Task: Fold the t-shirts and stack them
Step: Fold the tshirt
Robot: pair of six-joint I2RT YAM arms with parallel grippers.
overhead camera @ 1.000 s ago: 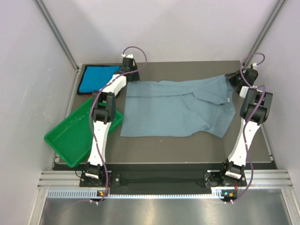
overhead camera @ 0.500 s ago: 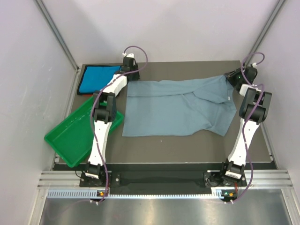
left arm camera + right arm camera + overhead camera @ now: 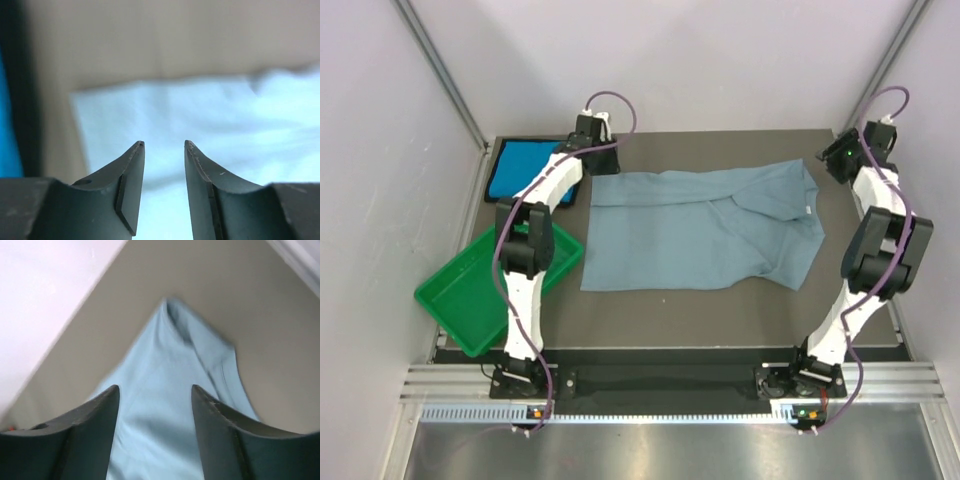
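Observation:
A large grey-blue t-shirt (image 3: 700, 230) lies spread flat across the middle of the table, a small white tag (image 3: 806, 210) near its right side. A turquoise t-shirt (image 3: 525, 170) lies folded at the back left corner. My left gripper (image 3: 596, 160) hovers over the grey-blue shirt's back left corner. In the left wrist view the gripper (image 3: 164, 144) is open and empty, with the shirt (image 3: 200, 110) below it. My right gripper (image 3: 832, 158) is above the shirt's back right corner. In the right wrist view the gripper (image 3: 155, 388) is open, with the cloth (image 3: 170, 360) lying free below.
A green plastic tray (image 3: 470, 290) sits tilted off the table's left edge, beside the left arm. White walls close in on both sides and at the back. A strip of turquoise cloth (image 3: 7, 125) shows at the left edge of the left wrist view.
My right gripper has opened, let go of the shirt's back right corner and pulled back toward the right wall. The left arm's elbow swung left while its gripper stayed open.

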